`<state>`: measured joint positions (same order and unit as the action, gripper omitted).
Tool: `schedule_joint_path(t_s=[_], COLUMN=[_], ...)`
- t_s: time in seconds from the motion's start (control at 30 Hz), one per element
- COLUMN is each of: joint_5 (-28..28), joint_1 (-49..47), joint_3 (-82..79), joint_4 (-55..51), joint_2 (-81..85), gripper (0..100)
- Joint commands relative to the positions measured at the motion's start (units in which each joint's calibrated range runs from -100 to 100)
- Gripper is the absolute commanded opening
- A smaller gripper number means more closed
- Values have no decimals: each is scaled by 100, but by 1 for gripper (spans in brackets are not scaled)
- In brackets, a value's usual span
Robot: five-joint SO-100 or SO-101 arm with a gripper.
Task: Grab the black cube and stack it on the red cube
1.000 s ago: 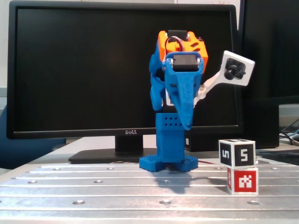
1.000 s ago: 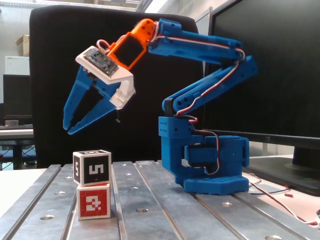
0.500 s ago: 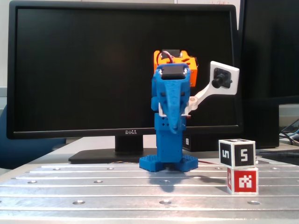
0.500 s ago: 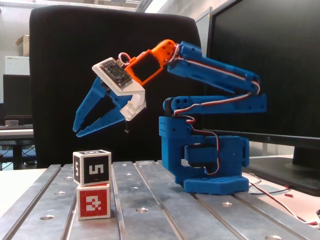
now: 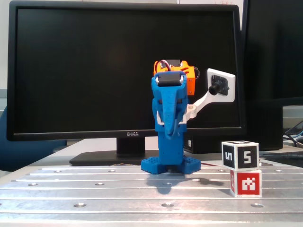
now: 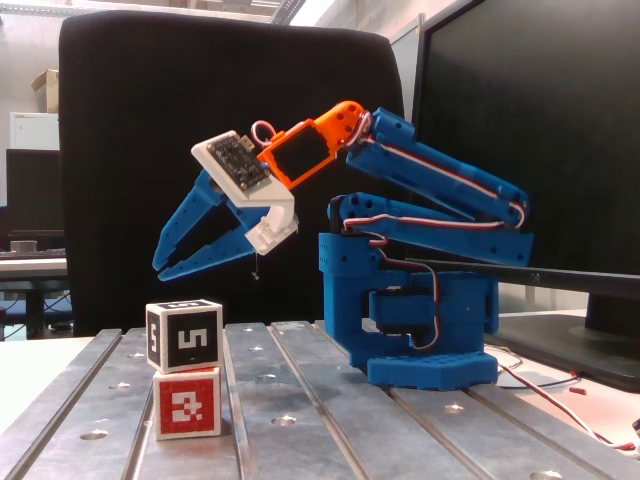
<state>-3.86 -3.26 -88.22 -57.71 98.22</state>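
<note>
The black cube (image 5: 240,155) with white "5" marks sits on top of the red cube (image 5: 246,183), turned slightly against it, on the metal table at the right. In the other fixed view the black cube (image 6: 184,336) and the red cube (image 6: 188,402) stand stacked at the left. My gripper (image 6: 163,271) hangs in the air above the stack, apart from it and pointing down-left. Its fingertips meet and it holds nothing. In a fixed view my gripper (image 5: 169,126) faces the camera, left of the stack.
The blue arm base (image 6: 420,330) is bolted to the slotted aluminium table (image 6: 300,420). A large black monitor (image 5: 125,71) stands behind the arm. Wires (image 6: 560,400) trail on the table by the base.
</note>
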Motion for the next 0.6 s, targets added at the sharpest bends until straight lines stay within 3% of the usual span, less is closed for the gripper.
schedule_joint_path(t_s=[0.0, 0.57], joint_5=[-14, -14], joint_1=[93, 108], joint_3=[-11, -1123], joint_4=[-13, -5], joint_2=[136, 144], gripper=[1, 1])
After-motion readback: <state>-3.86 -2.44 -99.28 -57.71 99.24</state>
